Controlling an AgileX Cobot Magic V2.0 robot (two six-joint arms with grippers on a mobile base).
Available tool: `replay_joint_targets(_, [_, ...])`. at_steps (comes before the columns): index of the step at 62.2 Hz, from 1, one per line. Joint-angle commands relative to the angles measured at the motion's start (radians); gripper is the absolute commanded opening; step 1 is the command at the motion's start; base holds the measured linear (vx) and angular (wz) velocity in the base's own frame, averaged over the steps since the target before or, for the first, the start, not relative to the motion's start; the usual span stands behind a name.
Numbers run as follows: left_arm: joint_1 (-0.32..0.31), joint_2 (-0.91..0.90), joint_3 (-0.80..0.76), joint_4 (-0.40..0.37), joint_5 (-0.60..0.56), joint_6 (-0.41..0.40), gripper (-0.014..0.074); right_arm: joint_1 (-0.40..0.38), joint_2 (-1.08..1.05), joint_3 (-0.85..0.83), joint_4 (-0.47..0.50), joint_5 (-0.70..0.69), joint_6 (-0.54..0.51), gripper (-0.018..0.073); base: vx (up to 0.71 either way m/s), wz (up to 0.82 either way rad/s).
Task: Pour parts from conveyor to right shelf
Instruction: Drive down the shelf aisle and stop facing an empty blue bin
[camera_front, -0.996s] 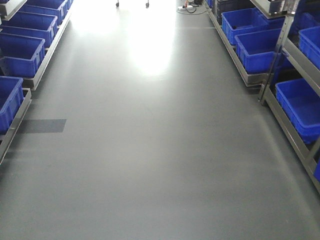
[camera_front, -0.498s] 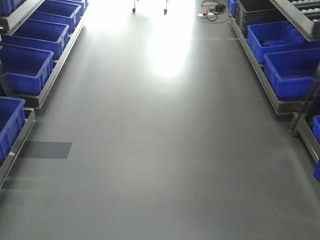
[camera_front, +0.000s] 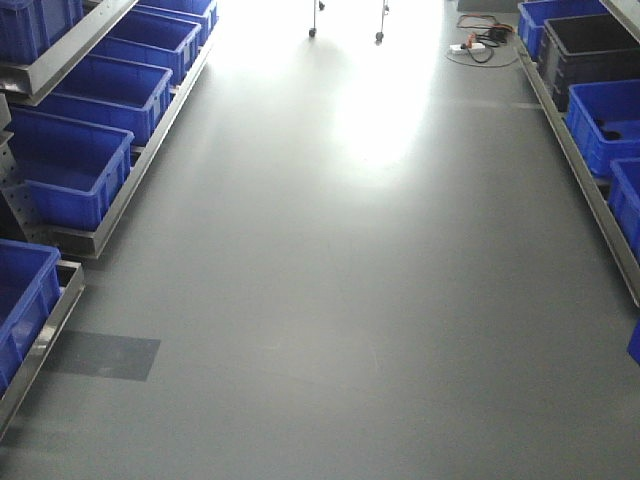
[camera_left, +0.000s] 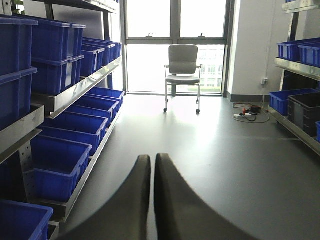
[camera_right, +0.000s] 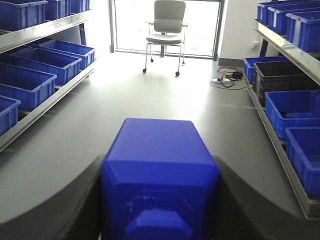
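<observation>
Carrying stage, front view: the grey floor (camera_front: 330, 300) runs between the racks, and the right shelf (camera_front: 590, 195) lines the frame's right edge. Neither of my arms shows, and no conveyor is in sight.
Left wrist view: my left gripper (camera_left: 151, 190) is empty, jaws pressed together. It is held level and aimed down the aisle at an office chair (camera_left: 182, 70).
Right wrist view: my right gripper (camera_right: 157, 167) pinches the blue part (camera_right: 160, 145), knob towards the lens. The wrist is level and points straight ahead, with the shelf's blue bins (camera_right: 292, 112) off to its right.
Progress: by my reading the pickup is done and the drop into a bin is not.
</observation>
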Motion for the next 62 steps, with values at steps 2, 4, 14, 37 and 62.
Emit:
replay_joint_targets(2, [-0.001, -0.011, 0.03, 0.0, -0.073, -0.009, -0.0006, 0.001, 0.009, -0.031, -0.003, -0.078, -0.006, -0.0009, 0.51, 0.14])
replay_joint_targets(4, [-0.001, -0.011, 0.03, 0.0, -0.073, -0.009, -0.0006, 0.001, 0.009, -0.031, -0.003, -0.078, -0.006, -0.0009, 0.5, 0.15])
replay_joint_targets(14, [-0.001, -0.011, 0.03, 0.0, -0.073, -0.009, -0.0006, 0.0, 0.009, -0.031, -0.003, -0.078, -0.006, -0.0009, 0.47, 0.21])
replay_joint_targets(37, [-0.001, -0.011, 0.03, 0.0, -0.073, -0.009, -0.0006, 0.0, 0.009, -0.031, -0.003, -0.078, -0.006, -0.0009, 0.4, 0.6])
replay_joint_targets(62, [-0.001, -0.011, 0.03, 0.0, -0.073, -0.009, -0.0006, 0.0, 0.009, -0.031, -0.003, -0.078, -0.006, -0.0009, 0.27, 0.92])
